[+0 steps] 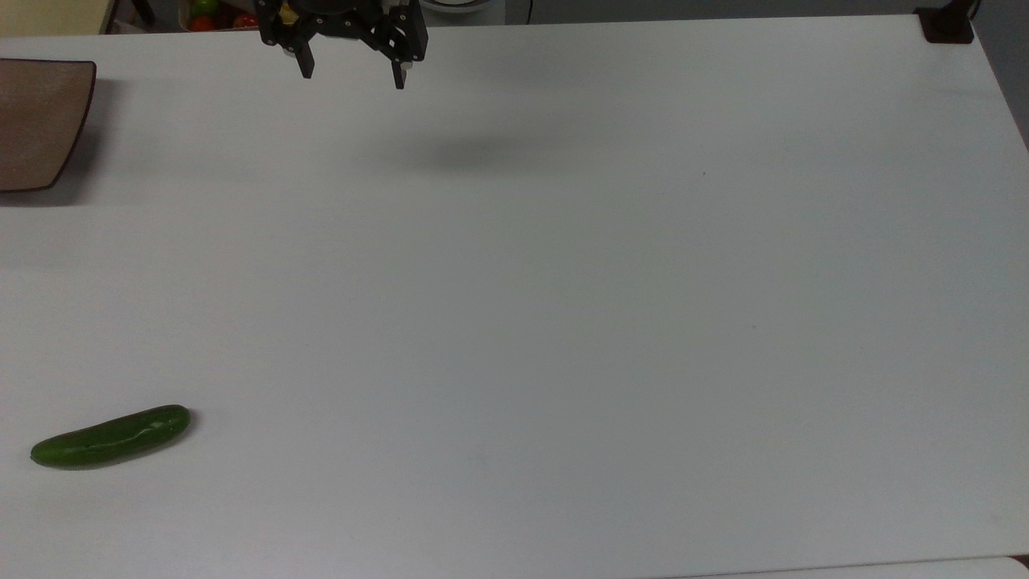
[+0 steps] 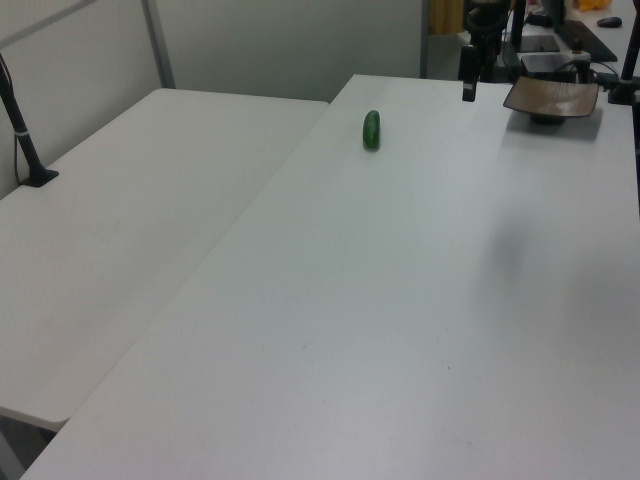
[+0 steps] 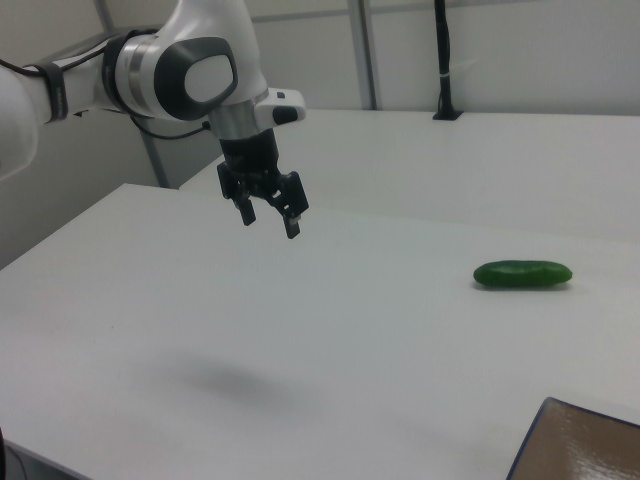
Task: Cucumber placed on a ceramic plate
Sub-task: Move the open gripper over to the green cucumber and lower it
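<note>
Green and glossy, the cucumber [image 1: 110, 437] lies on our desk [image 1: 563, 322], well apart from the ceramic plate [image 1: 40, 121] — our pincer [image 1: 354, 79] hangs high, spread wide, holding nothing, ready to descend.

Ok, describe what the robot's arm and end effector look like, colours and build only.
The arm has glossy white rounded shells with dark grey joint caps and a black band between segments; a thin black cable runs along it near the right view's left edge. The wrist ends in a black flange. The end effector is black, a skeletal bracket-like frame with two slim fingers, small pale fasteners dotted on it.
</note>
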